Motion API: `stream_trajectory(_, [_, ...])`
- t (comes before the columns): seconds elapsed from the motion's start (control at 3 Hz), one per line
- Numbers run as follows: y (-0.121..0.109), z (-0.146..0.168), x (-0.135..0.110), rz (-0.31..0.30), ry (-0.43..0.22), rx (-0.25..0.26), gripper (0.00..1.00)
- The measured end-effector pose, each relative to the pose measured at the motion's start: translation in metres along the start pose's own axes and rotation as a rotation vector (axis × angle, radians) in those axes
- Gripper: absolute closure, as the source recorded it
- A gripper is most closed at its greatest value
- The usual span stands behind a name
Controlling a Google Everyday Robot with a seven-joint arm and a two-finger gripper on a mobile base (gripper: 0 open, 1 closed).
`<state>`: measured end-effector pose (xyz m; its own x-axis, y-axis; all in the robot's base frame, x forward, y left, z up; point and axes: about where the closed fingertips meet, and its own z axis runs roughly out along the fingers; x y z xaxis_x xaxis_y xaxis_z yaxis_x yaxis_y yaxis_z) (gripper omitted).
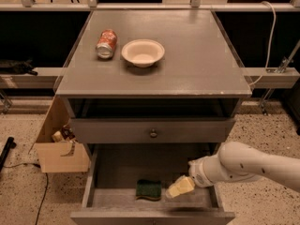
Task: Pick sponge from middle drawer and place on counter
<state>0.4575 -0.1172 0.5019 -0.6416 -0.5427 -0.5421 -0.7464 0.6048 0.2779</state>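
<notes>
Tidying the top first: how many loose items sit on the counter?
2, left on the counter: a soda can and, beside it, a bowl. The gripper is low in the middle drawer, right of the sponge.

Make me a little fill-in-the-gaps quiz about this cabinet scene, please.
The sponge lies in the open middle drawer, its ____ face up. The pincer is down in that same ____, beside the sponge. On the counter, next to the bowl, the red can lies on its ____.
Missing words: green; drawer; side.
</notes>
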Motion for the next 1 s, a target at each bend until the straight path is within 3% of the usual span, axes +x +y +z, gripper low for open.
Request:
stream_trajectory(0.33, [-0.007,0.03,0.005,0.051,-0.028,0.02,0.0])
stream_trajectory(1.0, [-0.003,0.045,0.008,0.064,-0.043,0.021,0.0])
